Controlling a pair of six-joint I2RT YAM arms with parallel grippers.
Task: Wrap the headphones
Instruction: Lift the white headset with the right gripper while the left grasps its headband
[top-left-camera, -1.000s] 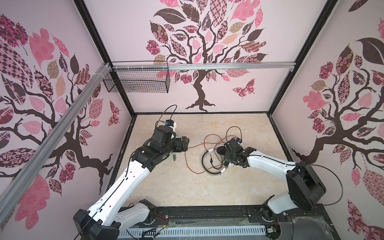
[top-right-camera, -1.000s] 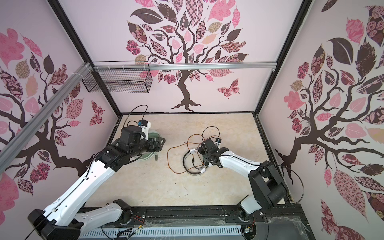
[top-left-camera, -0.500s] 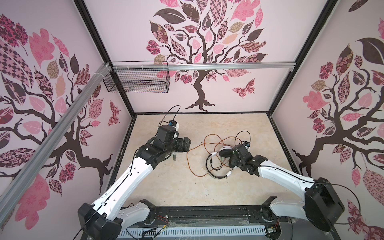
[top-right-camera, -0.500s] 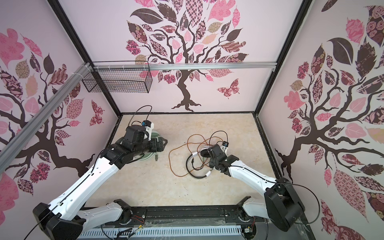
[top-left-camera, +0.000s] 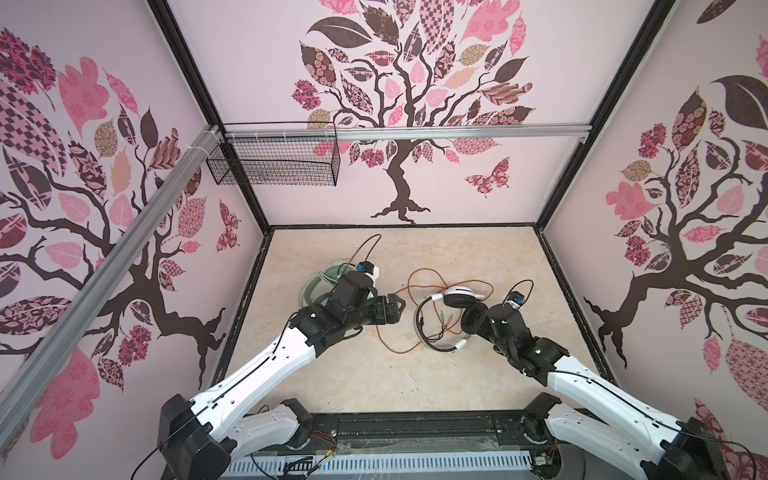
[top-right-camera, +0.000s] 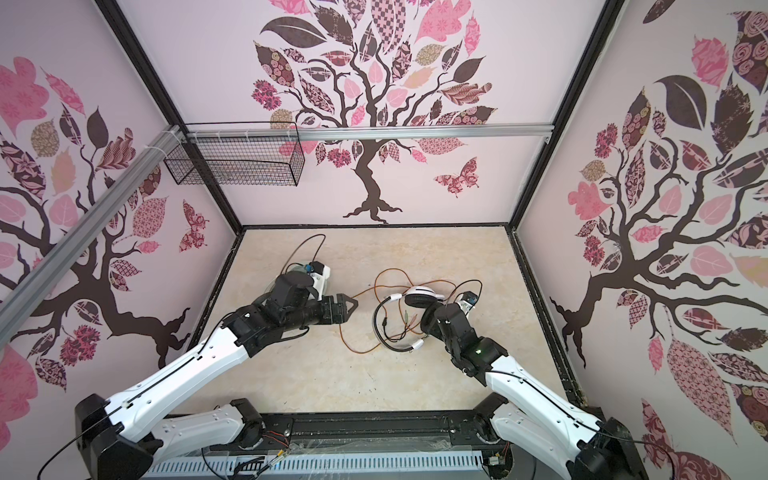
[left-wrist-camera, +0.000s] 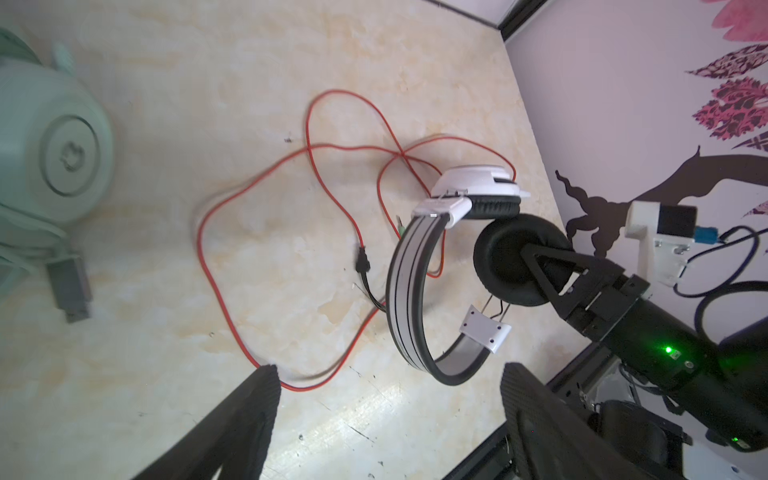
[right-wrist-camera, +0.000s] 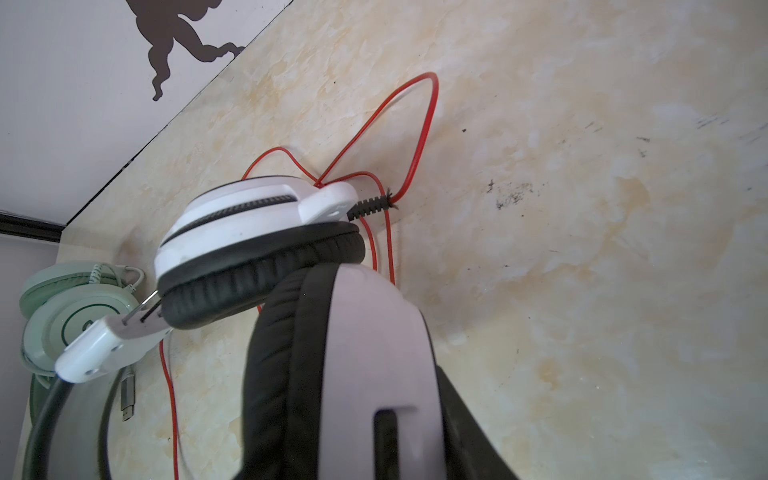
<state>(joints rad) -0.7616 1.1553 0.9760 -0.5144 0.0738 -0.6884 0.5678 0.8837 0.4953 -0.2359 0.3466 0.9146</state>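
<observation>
The white and black headphones (top-left-camera: 459, 297) (top-right-camera: 424, 296) lie mid-floor, their orange-red cable (left-wrist-camera: 216, 282) in loose loops to the left. My right gripper (top-left-camera: 473, 319) (top-right-camera: 432, 321) (right-wrist-camera: 353, 415) is shut on one earcup (left-wrist-camera: 511, 257), holding it tilted up. The other earcup (right-wrist-camera: 232, 224) rests on the floor, the headband (left-wrist-camera: 409, 282) sloping down to it. My left gripper (top-left-camera: 401, 305) (top-right-camera: 353, 305) (left-wrist-camera: 390, 374) stands open above the floor beside a cable loop, holding nothing. The mint-green headphones (left-wrist-camera: 54, 153) (right-wrist-camera: 70, 320) rest at the far left, mostly hidden under the left arm in both top views.
A grey USB plug (left-wrist-camera: 68, 286) lies beside the mint-green set. A black wire basket (top-left-camera: 274, 162) hangs on the back wall at the upper left. Walls close in the floor on three sides.
My right gripper has closed on the earcup and drawn back to the right, dragging the white and black headphones with it. The left gripper has shifted right, still open.
</observation>
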